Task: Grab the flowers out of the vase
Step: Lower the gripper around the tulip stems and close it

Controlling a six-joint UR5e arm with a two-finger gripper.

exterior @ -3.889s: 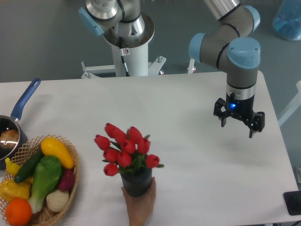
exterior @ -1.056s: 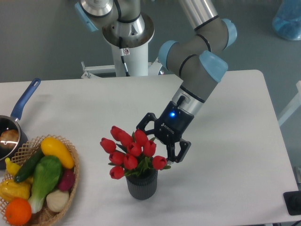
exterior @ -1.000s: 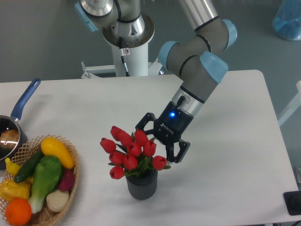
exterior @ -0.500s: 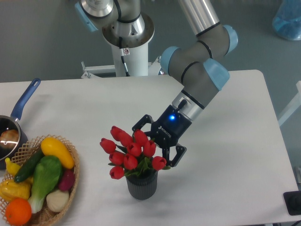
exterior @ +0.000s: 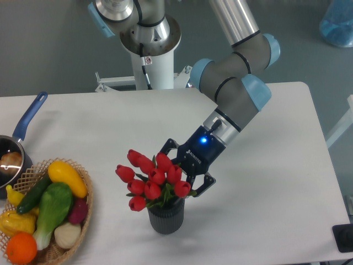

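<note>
A white surface (exterior: 110, 121) with a rounded far right corner fills most of the view, evenly lit with soft shadows. Behind it lies a plain grey floor (exterior: 49, 44). A white metal frame (exterior: 118, 83) stands at the surface's far edge. A translucent blue object (exterior: 336, 22) sits at the upper right, and a dark object (exterior: 345, 238) at the lower right edge.

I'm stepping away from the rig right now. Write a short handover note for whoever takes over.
Gripper: fingers spread, pressed in among the flowers from their right side; not visibly shut on them.
Flowers: upright in the vase, near the front edge of the table.
Done: approach to the bunch.
Left: close on the bunch, lift it clear of the vase.
Nearby: basket of toy produce, front left.
</note>
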